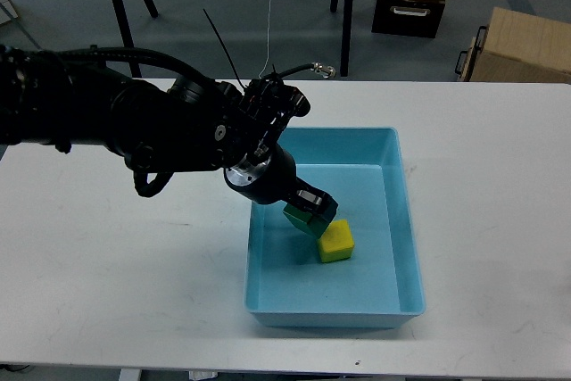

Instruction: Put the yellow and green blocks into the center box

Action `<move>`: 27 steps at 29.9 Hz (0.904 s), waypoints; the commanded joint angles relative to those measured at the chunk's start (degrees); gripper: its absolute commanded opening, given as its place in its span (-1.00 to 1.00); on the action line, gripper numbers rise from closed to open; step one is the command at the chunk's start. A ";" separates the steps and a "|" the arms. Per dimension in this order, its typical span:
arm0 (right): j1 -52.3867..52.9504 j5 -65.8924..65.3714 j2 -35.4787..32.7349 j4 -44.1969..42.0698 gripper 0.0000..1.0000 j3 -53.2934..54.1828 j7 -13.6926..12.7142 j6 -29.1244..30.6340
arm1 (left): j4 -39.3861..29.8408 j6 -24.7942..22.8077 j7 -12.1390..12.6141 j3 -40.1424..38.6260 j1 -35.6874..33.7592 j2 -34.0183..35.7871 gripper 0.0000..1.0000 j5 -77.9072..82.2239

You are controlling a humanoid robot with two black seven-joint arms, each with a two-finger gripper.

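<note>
Two blocks are in or above the center box (401, 220): left pincer (310, 209) clamps the green block (300, 219), clear of the yellow block (336, 242) below it.

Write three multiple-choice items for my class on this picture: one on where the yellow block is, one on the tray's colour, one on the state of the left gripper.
1. Where is the yellow block?
A. On the white table
B. Inside the light-blue tray
C. On the cardboard box

2. What colour is the tray?
A. Red
B. Light blue
C. Black

3. What is the left gripper doing?
A. Holding the green block above the tray
B. Resting open on the table
C. Gripping the yellow block

Key: 1 B, the yellow block lies on the tray floor. 2 B, its walls and floor are light blue. 3 A, the green block sits clamped at the gripper's tip above the tray floor.
</note>
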 commanded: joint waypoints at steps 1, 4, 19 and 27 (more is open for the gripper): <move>-0.01 0.00 -0.09 0.00 0.95 -0.45 0.00 0.00 | 0.04 0.21 -0.07 -1.38 0.70 0.00 0.14 -0.01; -0.09 0.00 -0.18 0.00 0.95 -0.45 0.00 0.00 | 0.04 0.21 -0.16 -1.73 0.70 0.00 0.21 -0.01; -0.10 -0.09 -0.09 0.09 0.95 -0.54 0.00 0.00 | 1.87 0.48 -0.42 -2.17 1.23 0.00 0.49 -0.01; 0.08 0.00 -0.18 0.18 0.95 0.17 0.00 0.00 | 15.22 2.59 -4.98 -13.05 2.27 0.00 0.66 -0.36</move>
